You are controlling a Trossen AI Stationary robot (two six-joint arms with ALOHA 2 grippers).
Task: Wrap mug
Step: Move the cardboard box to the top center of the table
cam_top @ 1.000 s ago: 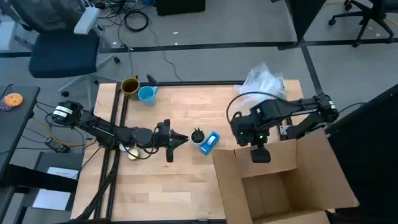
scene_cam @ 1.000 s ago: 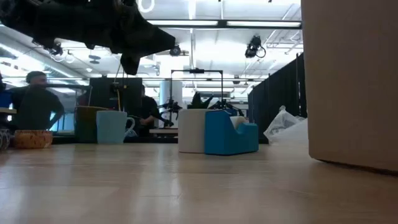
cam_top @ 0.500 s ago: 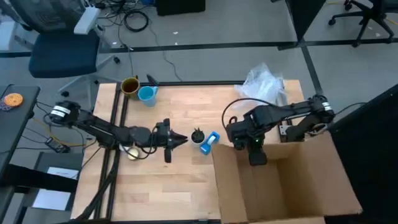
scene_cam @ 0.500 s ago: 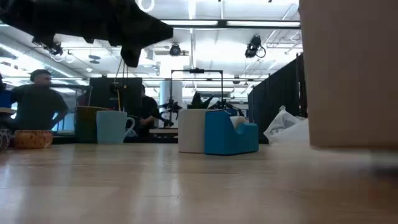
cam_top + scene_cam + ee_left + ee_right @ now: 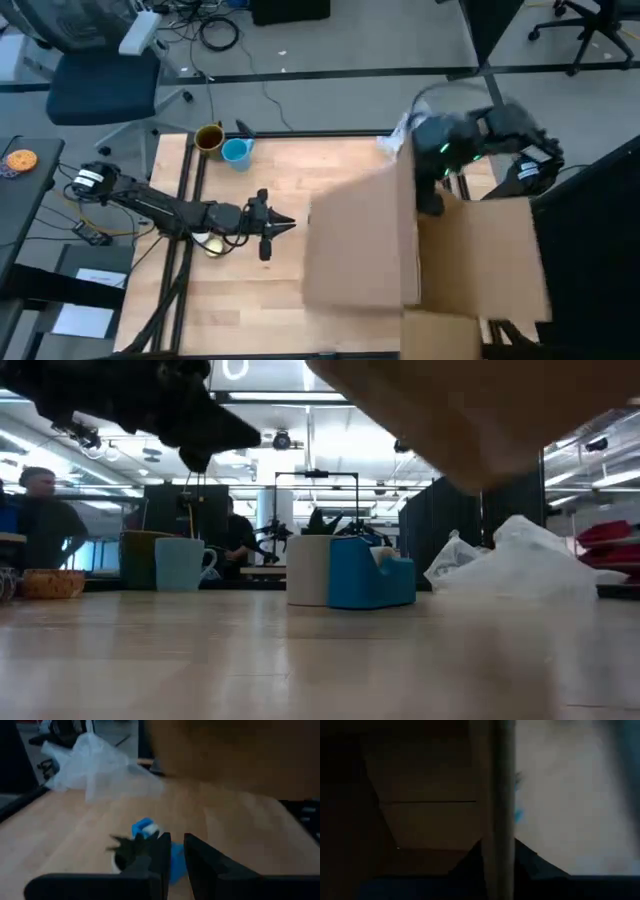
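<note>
Cardboard box (image 5: 420, 245) is lifted off the table, tipped, open side facing right; inside partly visible. R gripper (image 5: 496, 870) is clamped on a box wall edge. L gripper (image 5: 287, 223) hovers mid-table, fingers nearly together, empty. Blue mug (image 5: 236, 152) stands upright at the far-left edge beside a brown cup (image 5: 208, 137)

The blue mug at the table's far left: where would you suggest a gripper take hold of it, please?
Probably the rim of the blue mug, from straight above. It stands upright and open-topped, with the brown mug close beside it and its handle facing the other way, so side approaches look cramped.
</note>
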